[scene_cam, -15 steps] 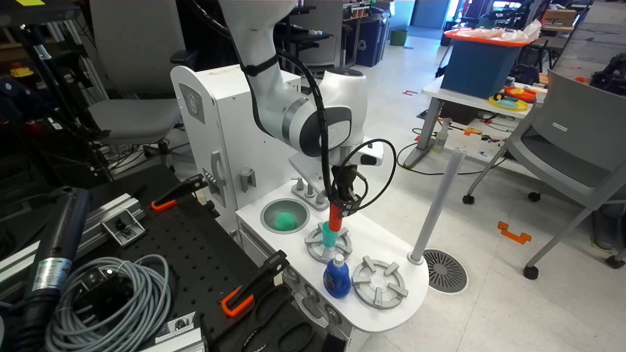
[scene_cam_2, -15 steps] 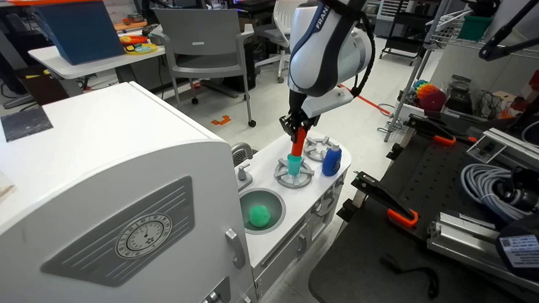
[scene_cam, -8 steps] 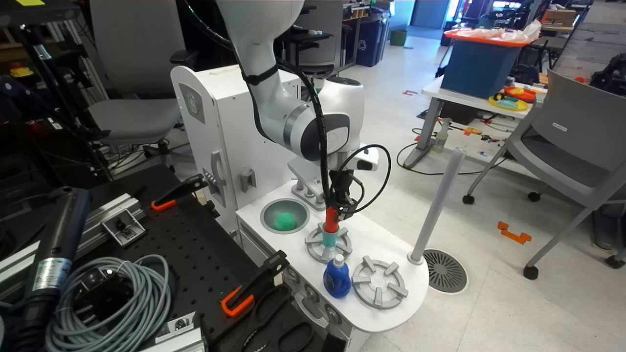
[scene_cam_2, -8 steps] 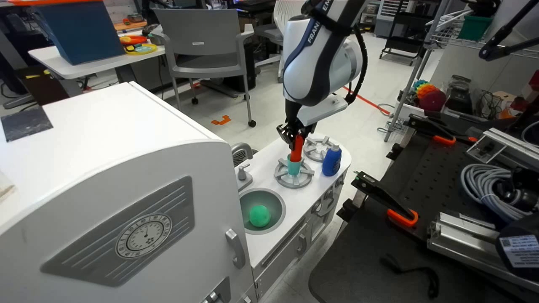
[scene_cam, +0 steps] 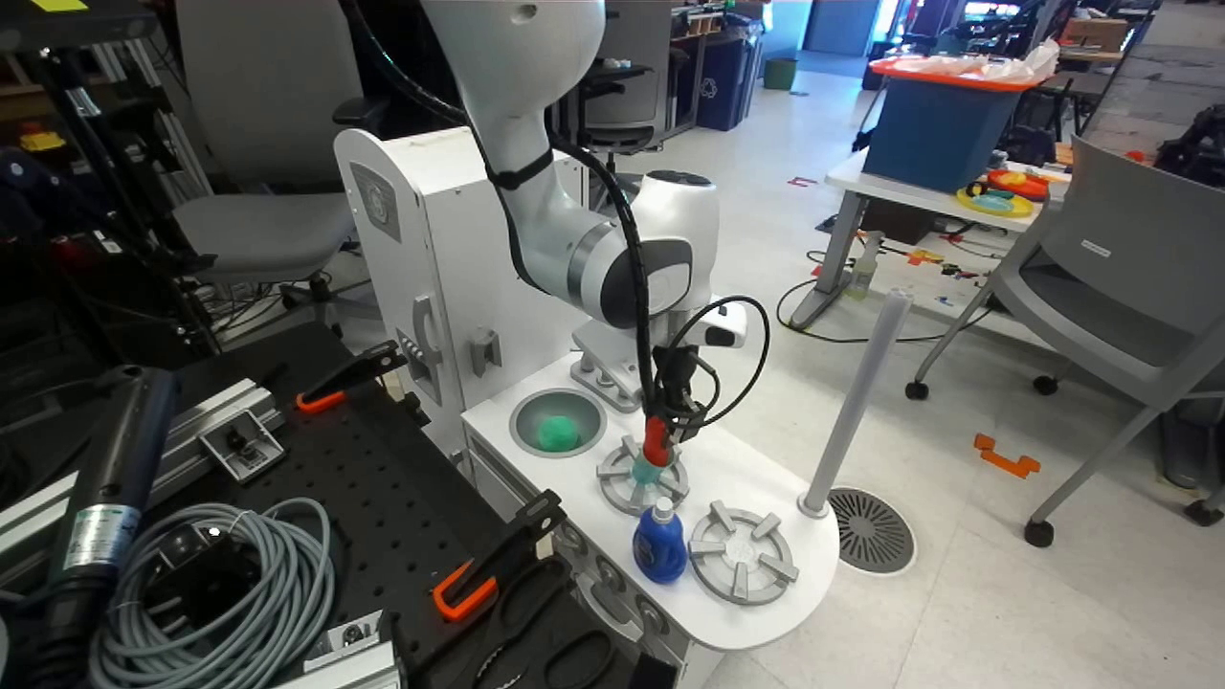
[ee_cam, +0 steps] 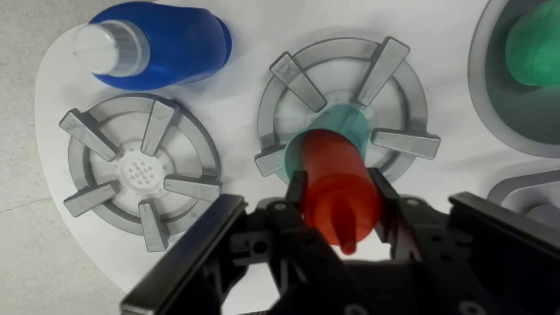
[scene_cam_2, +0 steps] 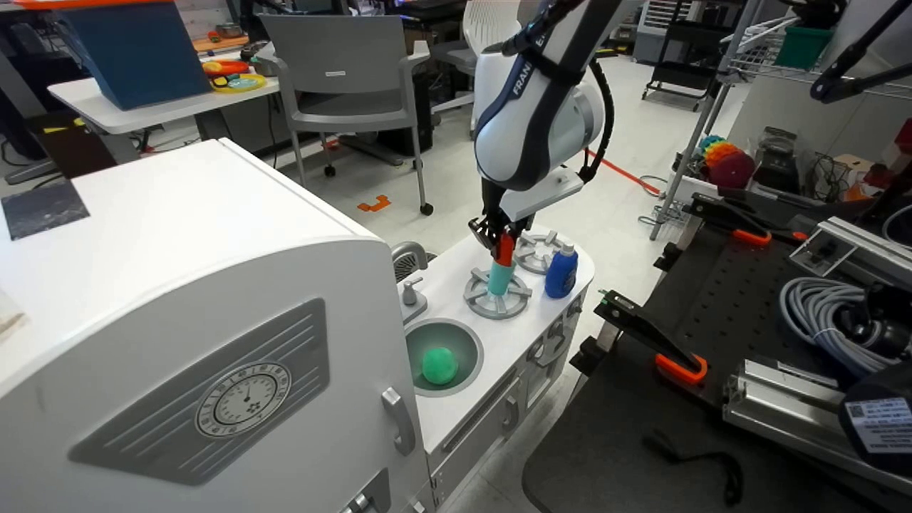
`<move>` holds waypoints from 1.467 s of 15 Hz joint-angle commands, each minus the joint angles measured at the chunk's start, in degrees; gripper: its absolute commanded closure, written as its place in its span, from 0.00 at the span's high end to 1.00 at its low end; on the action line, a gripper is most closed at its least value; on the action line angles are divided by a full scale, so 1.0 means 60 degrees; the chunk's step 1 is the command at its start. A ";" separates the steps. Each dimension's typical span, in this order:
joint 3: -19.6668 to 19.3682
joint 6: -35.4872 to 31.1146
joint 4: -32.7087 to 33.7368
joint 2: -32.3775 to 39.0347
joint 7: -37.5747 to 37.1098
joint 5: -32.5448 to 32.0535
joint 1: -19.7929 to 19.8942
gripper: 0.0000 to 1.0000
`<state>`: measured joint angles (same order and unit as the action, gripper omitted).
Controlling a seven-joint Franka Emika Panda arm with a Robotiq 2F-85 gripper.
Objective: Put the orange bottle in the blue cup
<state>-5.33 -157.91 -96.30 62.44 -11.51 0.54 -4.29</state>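
At the left of the wrist view, a blue jug stands just beside 1 grey burner, neither touched by the gripper. In the middle, compared with 0.5 seconds ago, less of the orange bottle shows above the rim of the blue cup, and the cup, upright then, now leans the same way as the bottle. The bottle's lower part is inside the cup, which is on the 2nd burner; whether the base sits flat I cannot tell. So the bottle looks nearly home, though perhaps jammed and pulling the cup askew. Letting go at this tilt could topple both, so straightening probably comes before release. The 2 fingers are closed on the bottle's upper part, 1 on each side. The arm reaches down from above, the gripper pointing nearly straight down in both exterior views. At the right, well apart, the sink holds a round green thing.
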 commanded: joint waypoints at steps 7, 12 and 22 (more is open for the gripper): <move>-0.0399 0.1076 0.1563 0.1059 -0.0496 -0.0078 -0.0559 0.12; -0.0426 0.1367 0.1610 0.1039 -0.0590 -0.0144 -0.0616 0.63; -0.0376 0.0875 0.0390 0.0383 -0.0409 -0.0253 -0.0824 1.00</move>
<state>-6.80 -150.90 -89.83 67.41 -13.62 0.13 -7.81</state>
